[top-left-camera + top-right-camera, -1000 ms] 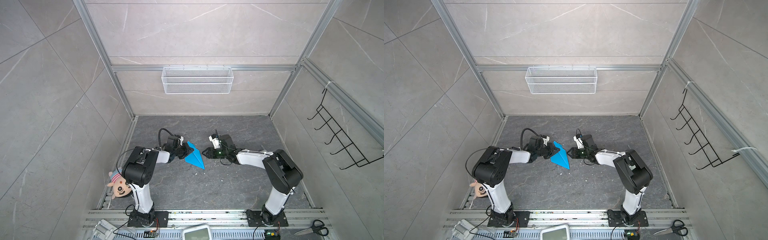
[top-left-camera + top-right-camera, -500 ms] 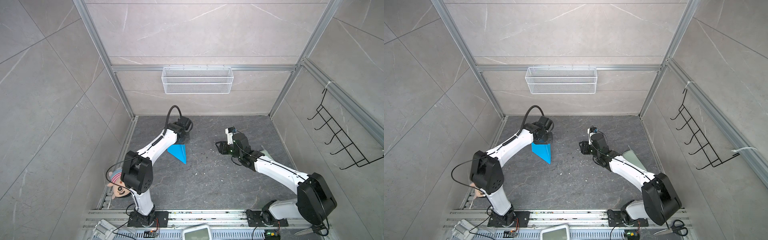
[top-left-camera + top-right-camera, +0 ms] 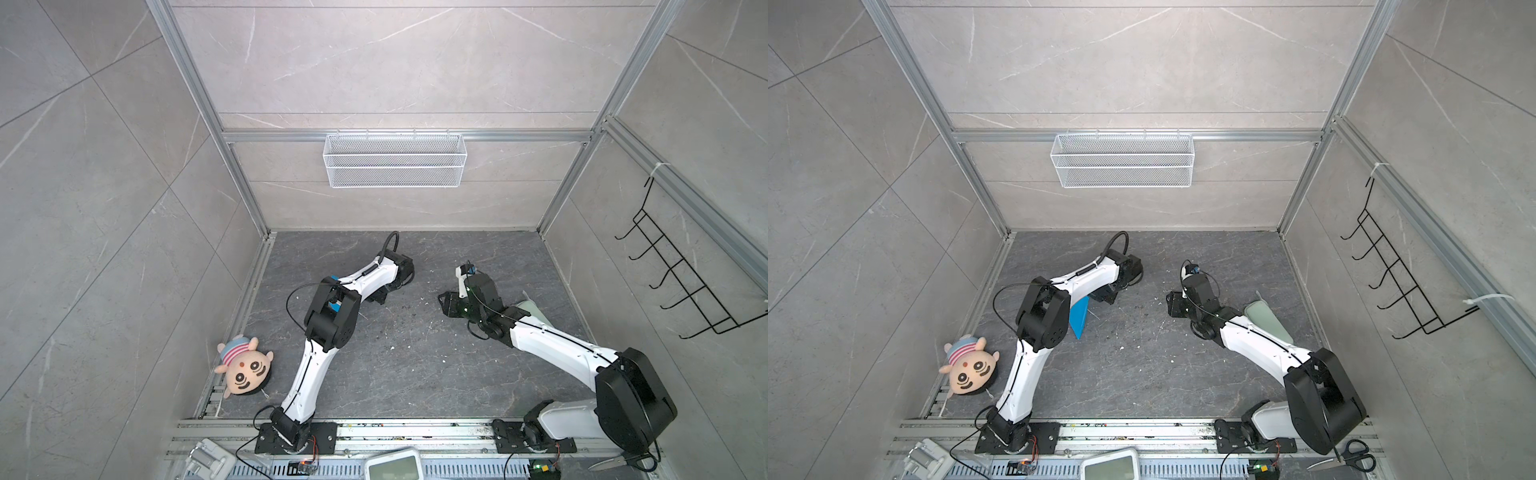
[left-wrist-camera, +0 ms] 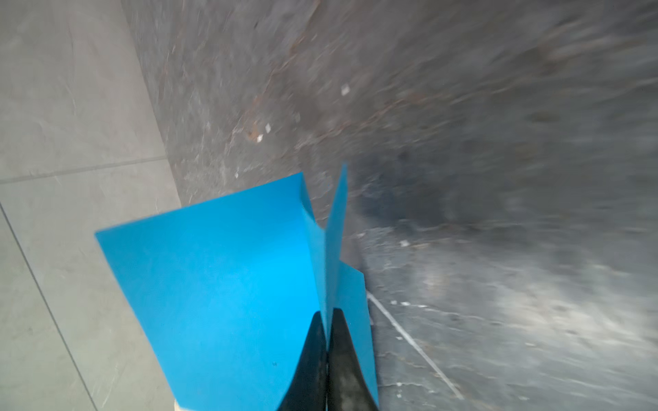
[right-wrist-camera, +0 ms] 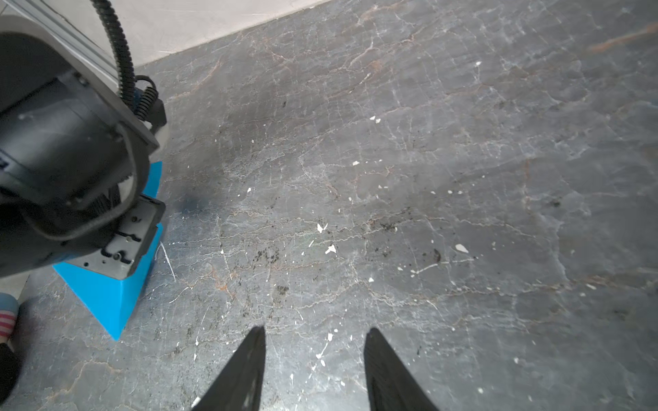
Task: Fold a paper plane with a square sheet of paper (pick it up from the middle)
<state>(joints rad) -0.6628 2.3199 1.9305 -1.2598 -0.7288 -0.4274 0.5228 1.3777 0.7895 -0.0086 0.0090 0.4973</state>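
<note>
The square sheet of paper now has the shape of a sky-blue paper plane (image 3: 1079, 318), (image 4: 228, 284), (image 5: 106, 295), with a centre crease. My left gripper (image 4: 327, 315), (image 3: 1106, 296) is shut on that crease and holds the plane with its pointed nose hanging towards the floor. In a top view my left arm's elbow hides most of the plane, leaving a blue sliver (image 3: 333, 306). To the right, my right gripper (image 5: 315, 332), (image 3: 444, 301), (image 3: 1171, 305) is open and empty over the bare floor, apart from the plane.
A plush toy (image 3: 245, 368) lies at the front left by the rail. A pale green object (image 3: 1266, 320) lies under my right arm. A wire basket (image 3: 395, 160) hangs on the back wall, a black hook rack (image 3: 681, 282) on the right wall. Scissors (image 3: 1350, 455) lie front right.
A second ago both grippers met at the plane mid-floor. The left arm has since lifted it away to the left and raised its elbow. The right gripper drew back to the right, still open.
</note>
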